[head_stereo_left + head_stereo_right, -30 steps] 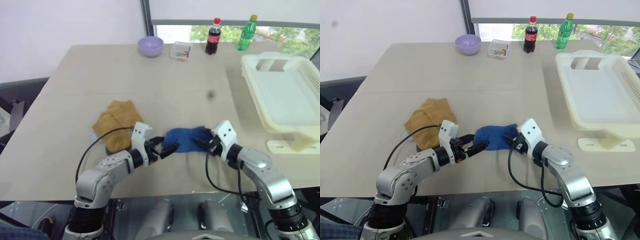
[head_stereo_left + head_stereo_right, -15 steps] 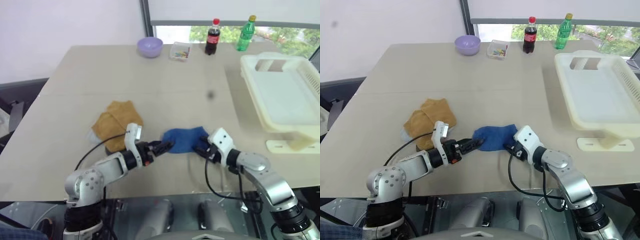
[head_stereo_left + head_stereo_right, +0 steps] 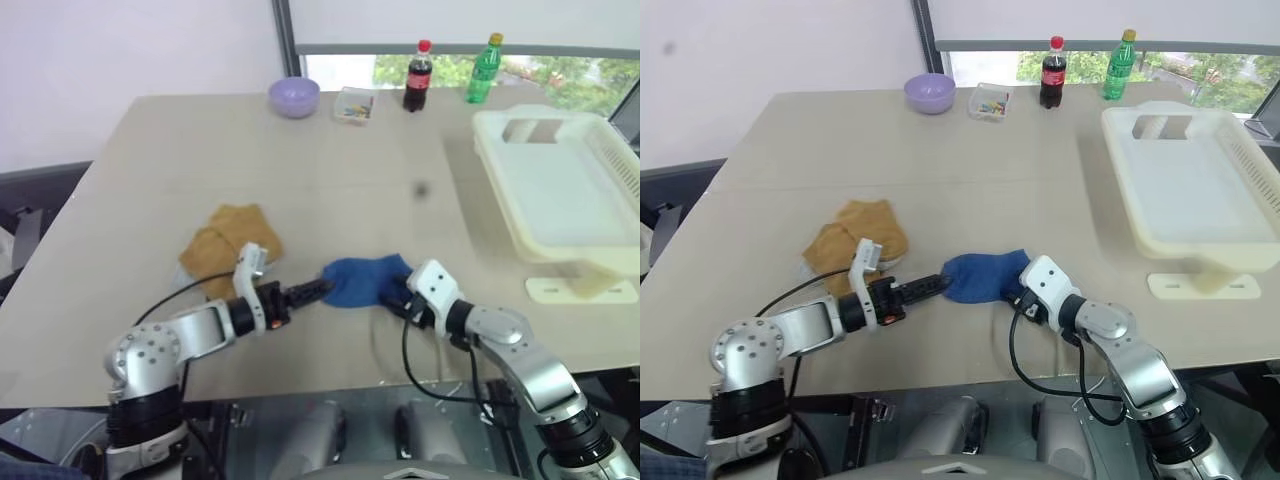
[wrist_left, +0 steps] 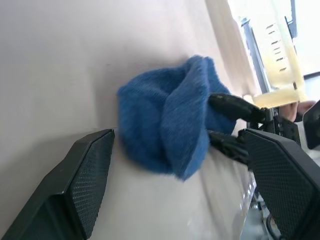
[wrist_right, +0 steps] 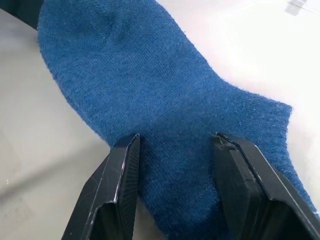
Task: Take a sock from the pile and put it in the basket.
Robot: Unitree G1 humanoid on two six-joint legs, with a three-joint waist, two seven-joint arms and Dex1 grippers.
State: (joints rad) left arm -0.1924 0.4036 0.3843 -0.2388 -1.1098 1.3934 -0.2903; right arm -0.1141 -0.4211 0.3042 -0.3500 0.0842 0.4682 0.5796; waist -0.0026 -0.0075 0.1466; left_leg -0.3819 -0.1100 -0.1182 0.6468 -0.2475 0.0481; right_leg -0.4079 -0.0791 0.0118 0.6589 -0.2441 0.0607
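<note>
Blue sock lies flat on the surface, between both grippers. Left gripper, jaws wide apart, hovers near its left edge. Right gripper, jaws half apart, straddles its right end. Tan socks lie just left. Basket sits far right, well apart.
</note>
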